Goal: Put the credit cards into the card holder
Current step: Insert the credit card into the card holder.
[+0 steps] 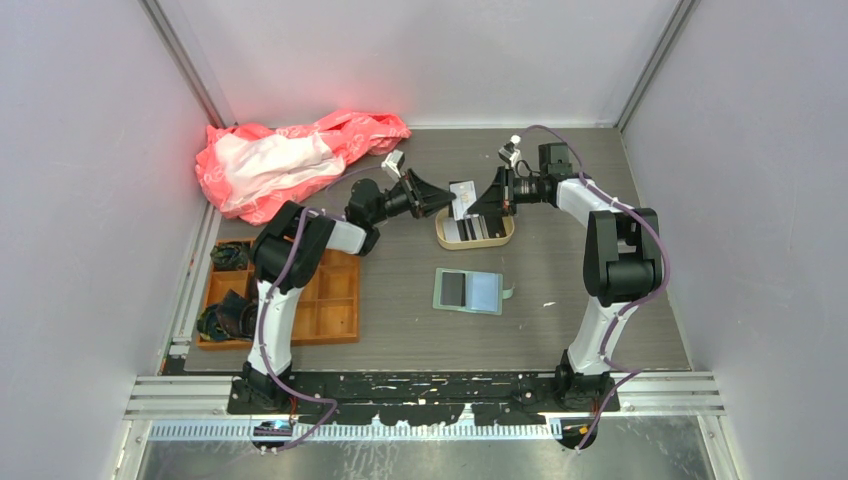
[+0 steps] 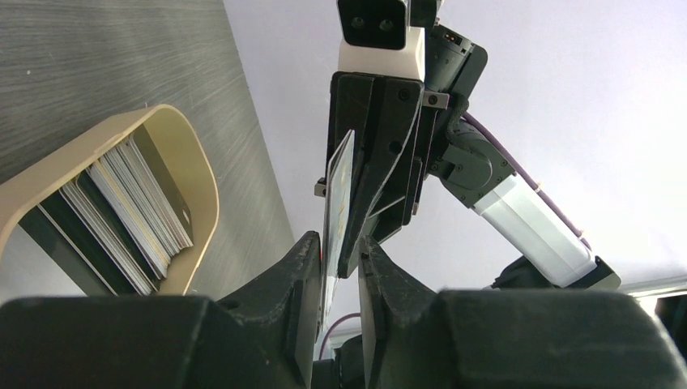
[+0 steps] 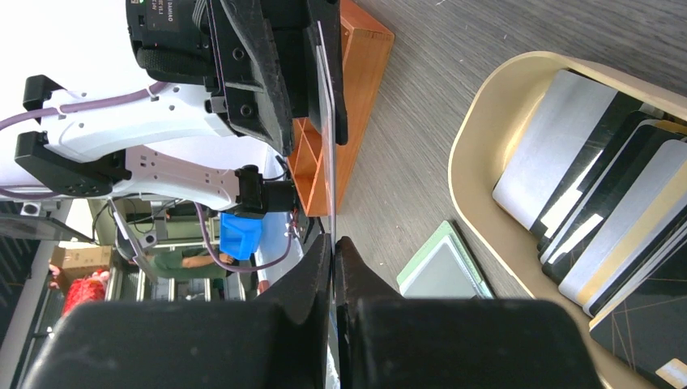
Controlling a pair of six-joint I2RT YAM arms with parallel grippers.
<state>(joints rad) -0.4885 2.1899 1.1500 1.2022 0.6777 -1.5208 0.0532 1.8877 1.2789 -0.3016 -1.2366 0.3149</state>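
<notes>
A pale credit card (image 1: 462,197) is held upright above the beige tray (image 1: 500,238), between both grippers. My right gripper (image 1: 476,204) is shut on its edge; in the right wrist view (image 3: 333,251) the card (image 3: 324,121) runs up from the closed jaws. My left gripper (image 1: 450,204) has its jaws around the card's other end; in the left wrist view (image 2: 340,255) the card (image 2: 339,186) lies against one finger, with a gap to the other. Several more cards (image 3: 599,219) stand in the tray. The green card holder (image 1: 468,291) lies open on the table, nearer than the tray.
An orange compartment tray (image 1: 335,300) with dark items sits at the left. A pink plastic bag (image 1: 290,160) lies at the back left. Grey walls enclose the table on three sides.
</notes>
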